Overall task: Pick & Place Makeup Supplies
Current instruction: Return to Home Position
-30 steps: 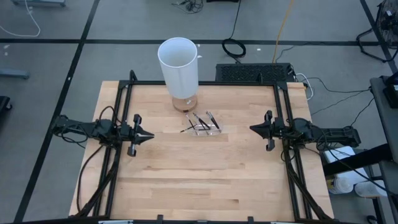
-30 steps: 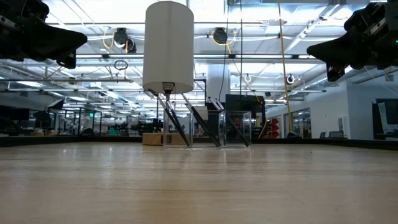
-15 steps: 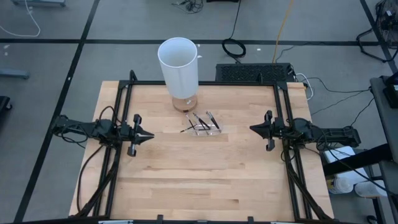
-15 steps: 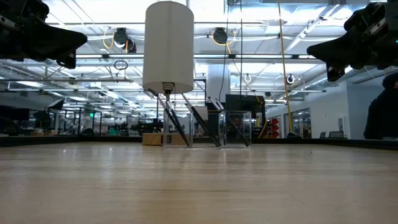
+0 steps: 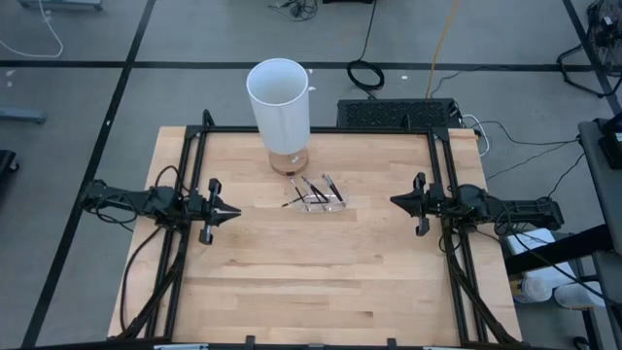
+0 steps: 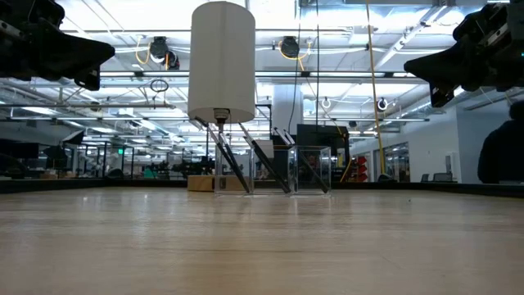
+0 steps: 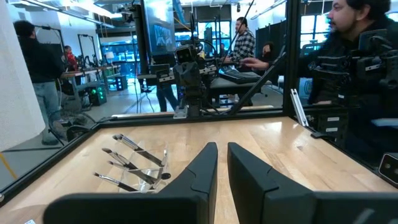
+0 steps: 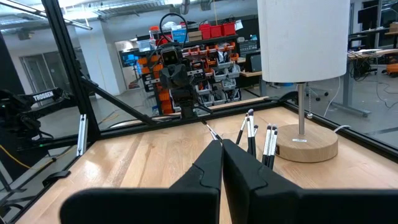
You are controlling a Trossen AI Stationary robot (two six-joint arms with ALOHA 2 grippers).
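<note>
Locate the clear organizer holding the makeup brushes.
In the high view, the clear organizer, holding the makeup brushes, sits near the middle of the table, beside the wooden base of the white lamp, between the left gripper and the right gripper.

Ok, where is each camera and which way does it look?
High view: above the table, looking down; left gripper and right gripper show.
Low view: at tabletop height, looking level at the lamp; arms in top corners.
Left wrist view: on the left arm, facing the right arm; own gripper shows.
Right wrist view: on the right arm, facing the left arm; own gripper shows.
Shared: all see brushes in the clear organizer.
</note>
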